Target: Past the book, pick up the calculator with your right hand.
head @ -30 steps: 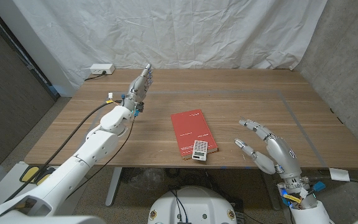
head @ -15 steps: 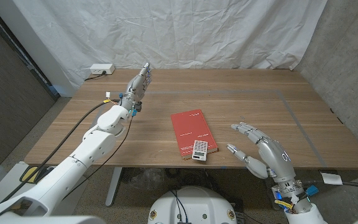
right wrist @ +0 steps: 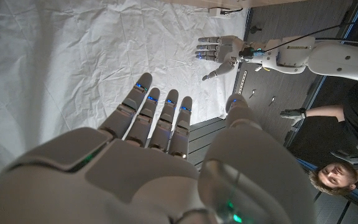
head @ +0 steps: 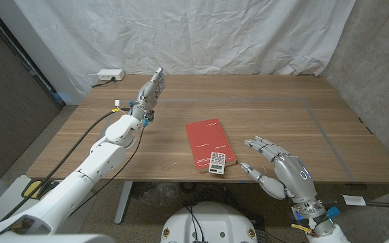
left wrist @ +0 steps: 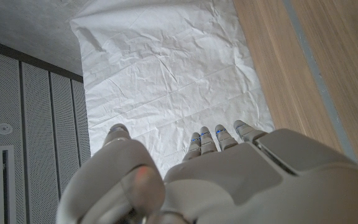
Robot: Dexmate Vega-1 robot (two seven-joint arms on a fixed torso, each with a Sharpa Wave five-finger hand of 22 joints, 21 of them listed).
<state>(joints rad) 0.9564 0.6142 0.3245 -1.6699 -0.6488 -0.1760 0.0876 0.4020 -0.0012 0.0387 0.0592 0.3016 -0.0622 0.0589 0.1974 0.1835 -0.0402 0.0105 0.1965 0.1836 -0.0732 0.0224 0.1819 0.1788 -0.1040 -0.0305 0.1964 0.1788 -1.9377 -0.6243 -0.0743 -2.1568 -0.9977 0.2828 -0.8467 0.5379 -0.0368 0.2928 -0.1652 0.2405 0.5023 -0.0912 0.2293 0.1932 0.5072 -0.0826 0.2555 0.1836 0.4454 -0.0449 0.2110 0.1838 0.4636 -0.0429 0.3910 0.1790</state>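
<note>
From the head view I see the calculator [head: 216, 163] lying on the near corner of the red book [head: 210, 142], partly overhanging it. My right hand [head: 280, 173] hovers beside the book, fingers [head: 255, 144] spread, holding nothing, apart from the calculator. My left hand [head: 152, 89] is raised well beyond the book, fingers straight.

In the right wrist view my fingers [right wrist: 155, 115] are open.

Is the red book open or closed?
Closed. The book lies flat on the table with its red cover up, and the calculator sits on its near corner.
</note>
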